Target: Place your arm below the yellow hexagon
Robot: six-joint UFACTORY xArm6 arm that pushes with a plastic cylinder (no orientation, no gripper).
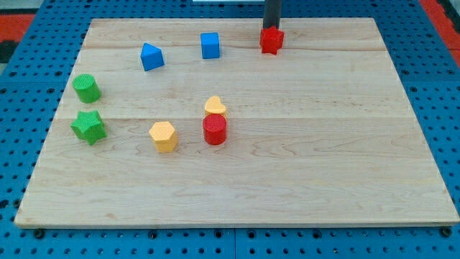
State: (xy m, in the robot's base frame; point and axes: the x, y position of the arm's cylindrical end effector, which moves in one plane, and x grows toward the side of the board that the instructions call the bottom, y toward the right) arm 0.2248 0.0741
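The yellow hexagon (164, 135) lies on the wooden board (323, 144), left of centre. My rod comes down from the view's top, and my tip (272, 28) sits at the top edge of a red star-like block (271, 40), touching or just behind it. The tip is far up and to the right of the yellow hexagon. A yellow heart-shaped block (215, 106) and a red cylinder (215, 129) stand close together just right of the hexagon.
A blue triangular block (152, 56) and a blue cube (210, 44) lie near the view's top. A green cylinder (87, 88) and a green star (88, 126) sit at the left edge. A blue pegboard (438, 86) surrounds the board.
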